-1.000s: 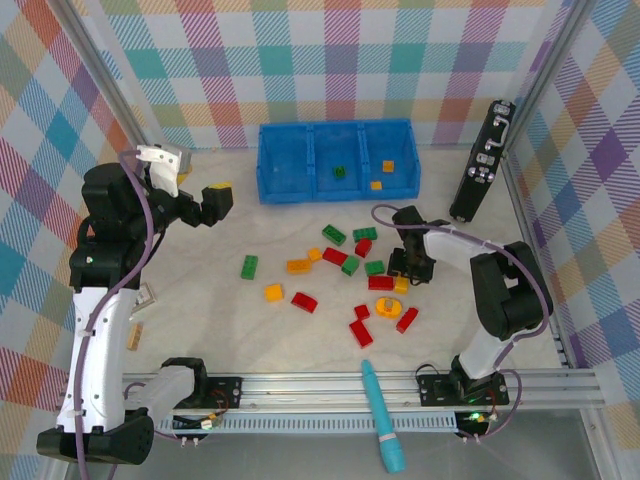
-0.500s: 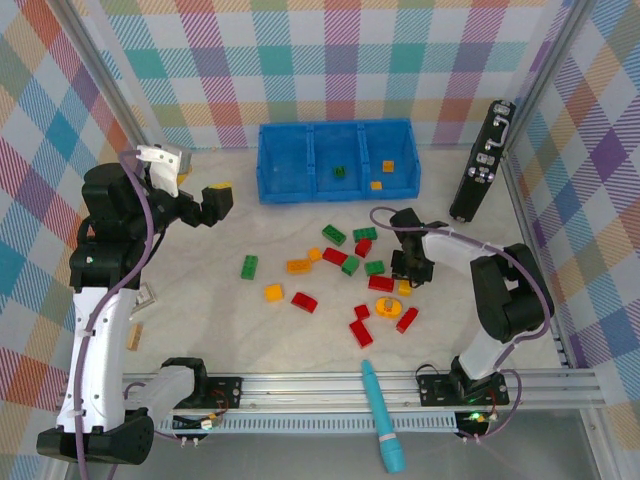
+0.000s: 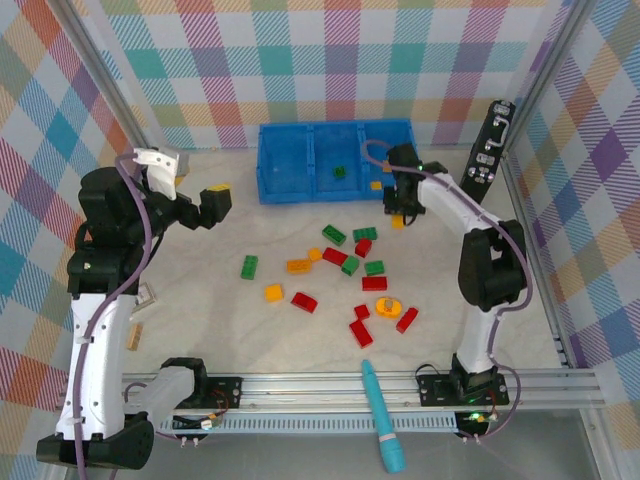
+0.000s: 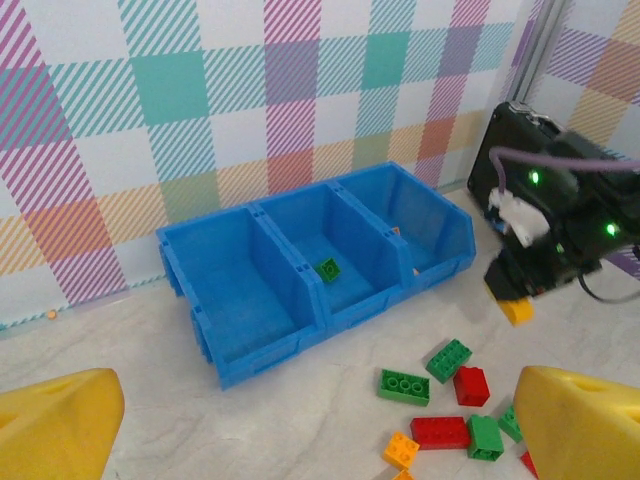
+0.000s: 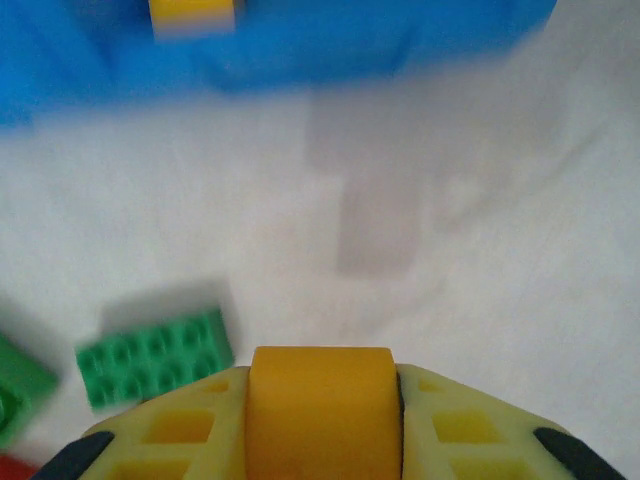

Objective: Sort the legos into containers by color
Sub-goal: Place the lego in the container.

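Nothing legible: no word, number, brand mark or label can be made out on the blue bin (image 3: 300, 190), the bricks (image 3: 335, 255), the black device (image 3: 485, 160), the teal tool (image 3: 381, 415) or the checked walls (image 3: 300, 60)

On my right wrist view the bin (image 5: 330, 40) at 12 o'clock is blurred and cropped, with a yellow brick (image 5: 193, 12) cut off in it. The orange brick (image 5: 320, 410) and my right fingers (image 5: 170, 445) run off at 6. My left fingers (image 4: 55, 425) are cropped at 5 and 7.
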{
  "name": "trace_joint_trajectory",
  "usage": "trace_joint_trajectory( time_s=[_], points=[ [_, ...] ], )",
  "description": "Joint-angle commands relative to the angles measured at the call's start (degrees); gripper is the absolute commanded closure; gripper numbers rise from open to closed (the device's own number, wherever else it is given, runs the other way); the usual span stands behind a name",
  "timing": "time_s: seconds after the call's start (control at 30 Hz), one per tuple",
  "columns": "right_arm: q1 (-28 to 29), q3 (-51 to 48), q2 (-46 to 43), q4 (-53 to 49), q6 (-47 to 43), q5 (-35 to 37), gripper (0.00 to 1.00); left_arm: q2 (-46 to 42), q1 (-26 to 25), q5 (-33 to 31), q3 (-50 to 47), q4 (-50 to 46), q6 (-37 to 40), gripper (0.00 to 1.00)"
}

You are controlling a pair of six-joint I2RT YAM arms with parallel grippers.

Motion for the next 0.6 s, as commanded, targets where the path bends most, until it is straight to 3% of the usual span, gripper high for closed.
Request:
trace_joint_trajectory(
  time_s=[0.0,0.33,0.57],
  points=[
    [-0.9,7.8,5.5,1.2,-6.7,4.3,0.68,-0.7,0.8,-0.3,-0.6,1.3,1.2,0.00],
    [-1.5,28.7,22.5,7.3,-10.2,8.3,0.66,0.4,0.7,-1.6,0.0,0.4,2.1,0.00],
    [-2.9,35.9,26.6,6.4,-8.5,6.8,0.64,1.4,0.8,-1.3,0.7,0.4,2.1,0.00]
  ],
)
